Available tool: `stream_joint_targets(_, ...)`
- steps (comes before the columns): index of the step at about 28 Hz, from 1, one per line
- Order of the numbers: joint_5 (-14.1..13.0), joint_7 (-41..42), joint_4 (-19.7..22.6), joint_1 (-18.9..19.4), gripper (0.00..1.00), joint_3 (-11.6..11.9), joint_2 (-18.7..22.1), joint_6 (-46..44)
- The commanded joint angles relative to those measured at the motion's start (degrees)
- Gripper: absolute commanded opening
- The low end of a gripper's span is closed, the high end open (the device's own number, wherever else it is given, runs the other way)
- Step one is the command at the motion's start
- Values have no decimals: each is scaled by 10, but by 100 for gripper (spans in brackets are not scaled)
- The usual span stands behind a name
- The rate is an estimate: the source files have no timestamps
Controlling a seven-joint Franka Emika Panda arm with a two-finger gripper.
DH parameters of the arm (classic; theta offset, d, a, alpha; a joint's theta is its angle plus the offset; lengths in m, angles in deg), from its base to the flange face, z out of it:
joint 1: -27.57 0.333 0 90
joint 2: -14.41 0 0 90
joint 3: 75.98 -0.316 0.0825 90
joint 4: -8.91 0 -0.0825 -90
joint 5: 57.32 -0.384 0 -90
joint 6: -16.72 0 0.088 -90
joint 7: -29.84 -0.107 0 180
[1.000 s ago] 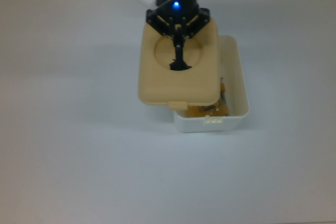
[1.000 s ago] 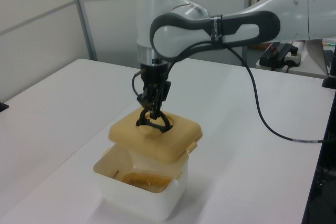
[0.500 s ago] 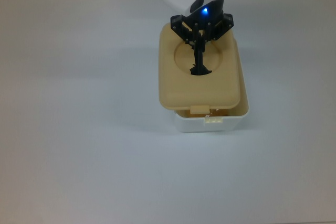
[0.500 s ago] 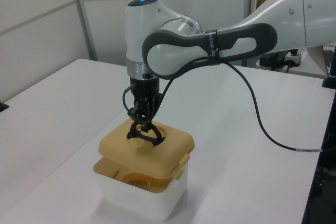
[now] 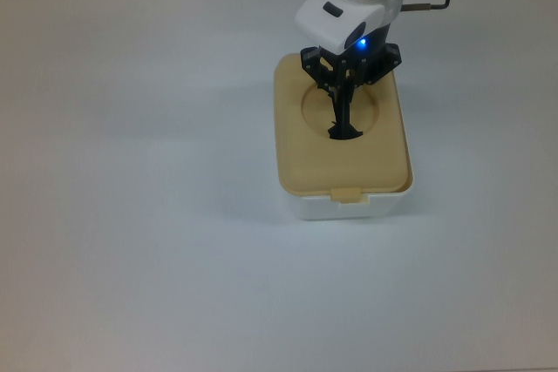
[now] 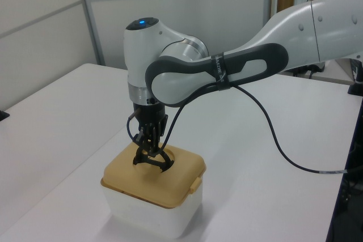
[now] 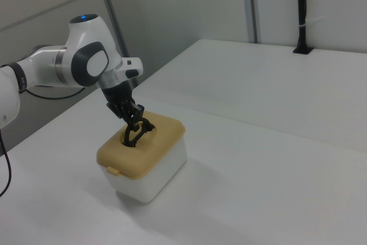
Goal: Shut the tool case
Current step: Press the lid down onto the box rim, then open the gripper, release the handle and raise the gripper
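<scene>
White table [image 5: 131, 215]; pincer [image 5: 343, 124] clamps lid handle [image 5: 345, 134]; cable [image 6: 278, 145] behind.

Plain white counter [image 5: 131, 215], carrying just one thing: white tool case [image 5: 349, 206], tan lid [image 5: 314, 154] seated on top.

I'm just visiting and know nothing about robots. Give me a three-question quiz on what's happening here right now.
1. True or false: the tan plastic lid sits over the white rectangular plastic tub.
2. What does the end effector grip? A) the tub's wall B) the lid's black handle C) a cable
3. In the top view, which edge of the lid carries its latch tab?

Key: 1 true. 2 B. 3 The bottom edge.
</scene>
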Motion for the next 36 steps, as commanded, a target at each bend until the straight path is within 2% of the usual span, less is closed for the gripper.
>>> stream_joint_targets(1,10,-9,6,6,0,6,5,16)
stream_joint_targets(3,13,-9,6,6,0,6,5,16)
stream_joint_targets(4,13,-9,6,6,11,6,4,16)
stream_joint_targets(5,13,-9,6,6,35,6,4,16)
stream_joint_targets(6,13,-10,6,6,74,6,4,16)
stream_joint_targets(7,13,-9,6,6,100,6,5,15)
stream_joint_targets(21,11,-18,0,5,100,7,16,5)
stream_joint_targets(28,10,-25,-1,-5,100,14,47,-30)
stream_joint_targets(36,11,-12,0,-49,100,14,93,-100)
